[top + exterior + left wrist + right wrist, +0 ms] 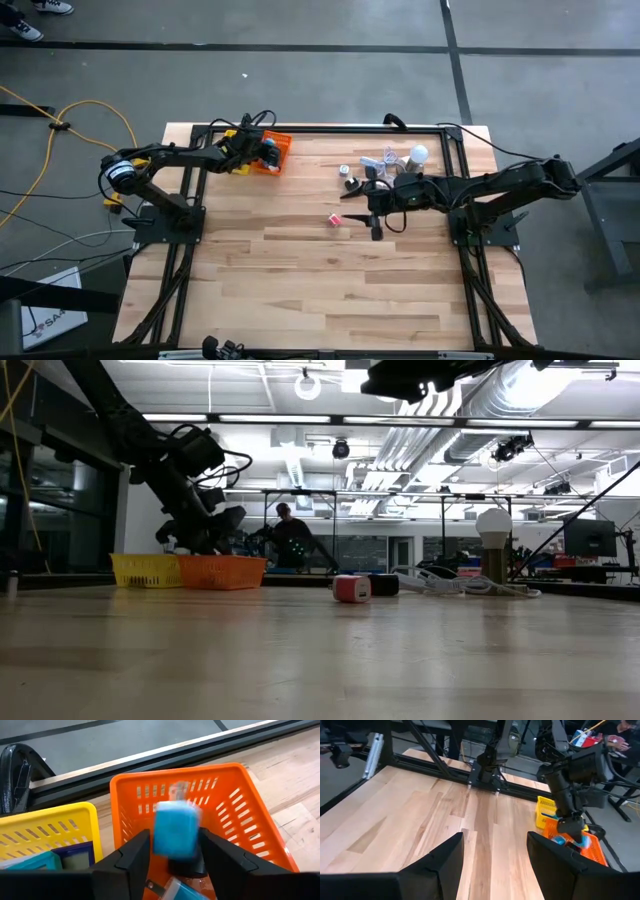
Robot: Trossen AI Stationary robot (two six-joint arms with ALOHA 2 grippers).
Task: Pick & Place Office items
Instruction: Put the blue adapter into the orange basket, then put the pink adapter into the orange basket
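My left gripper (175, 857) hangs over the orange basket (175, 772), open, its fingers pointing down at a slant. A light-blue block (176, 830) shows smeared between the fingers while they and the basket are sharp. In the basket lie a black piece (186, 868) and a light-blue piece (184, 891). The yellow basket (50, 827) beside it holds a teal and a dark-blue item (75, 856). A pink-red item (334, 219) lies on the table. My right gripper (495, 860) hovers open above the table's middle, with nothing between its fingers.
At the far right lie a round white light bulb (419, 154), a white cable (385, 160) and a few small items (346, 172). A black frame rail (150, 757) runs behind the baskets. A person (290, 535) is in the room beyond. Bare wood stretches along the near half (320, 290).
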